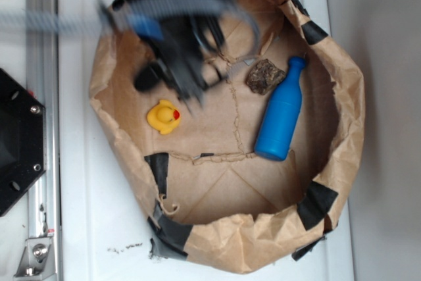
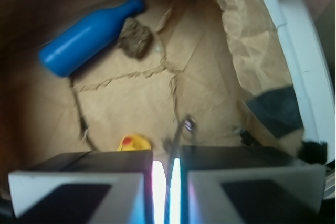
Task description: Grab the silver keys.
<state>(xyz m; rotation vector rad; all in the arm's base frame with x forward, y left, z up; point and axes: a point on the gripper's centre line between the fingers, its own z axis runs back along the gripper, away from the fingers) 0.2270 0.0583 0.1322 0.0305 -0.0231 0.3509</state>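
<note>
The silver keys (image 2: 187,125) show only in part in the wrist view: a small shiny piece on a thin dark wire that runs down into the narrow slit between my jaws. My gripper (image 2: 167,156) is shut on that wire, over the floor of a brown paper bag (image 1: 197,189). In the exterior view the gripper (image 1: 192,94) is a blurred black mass above the bag's upper left. Thin wire and a silver bit of the keys (image 1: 228,70) poke out on its right. Most of the bunch is hidden by the arm.
A yellow rubber duck (image 1: 164,116) sits just below the gripper. A brown rock-like lump (image 1: 265,76) and a blue bottle (image 1: 281,111) lie to the right. The bag's crumpled, black-taped walls ring everything. A black mount (image 1: 16,143) stands at the left.
</note>
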